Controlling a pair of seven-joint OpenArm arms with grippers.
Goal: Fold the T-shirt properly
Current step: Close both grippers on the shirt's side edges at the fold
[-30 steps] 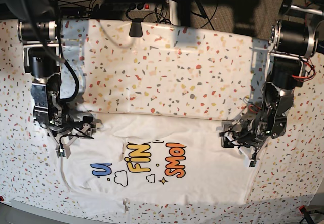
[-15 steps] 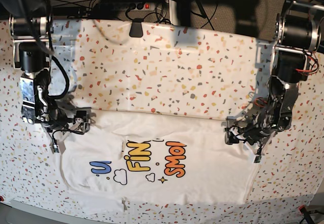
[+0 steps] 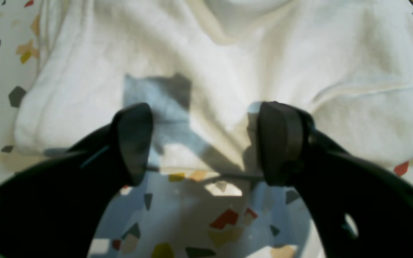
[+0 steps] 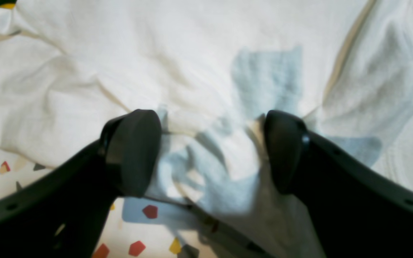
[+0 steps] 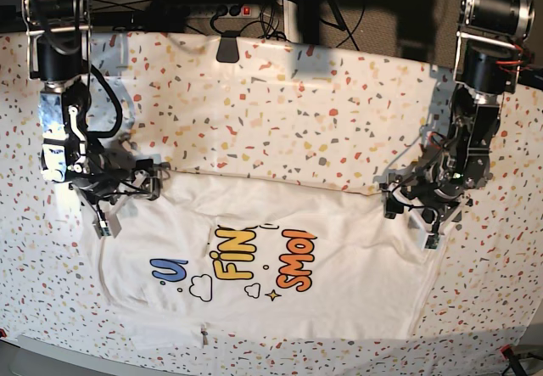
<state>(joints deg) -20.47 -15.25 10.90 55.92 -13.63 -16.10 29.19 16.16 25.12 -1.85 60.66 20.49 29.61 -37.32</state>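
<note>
Lying folded on the speckled table cover (image 5: 280, 121), the T-shirt (image 5: 339, 291); cables (image 5: 254, 11) behind.

Base view was evenly bright and sharp, darker along the top edge behind the table (image 5: 280, 113). Both wrist views were soft, fingers (image 3: 134, 143) blurred up close. Hard bluish shadows fell on the T-shirt (image 4: 199, 64), light from above.

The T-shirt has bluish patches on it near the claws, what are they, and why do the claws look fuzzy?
In both wrist views the bluish patches on the T-shirt are shadows cast by the open left claw and right claw; the claws sit very near those cameras and blur. The base view looks sharper, with a dark shaded strip along its top.
</note>
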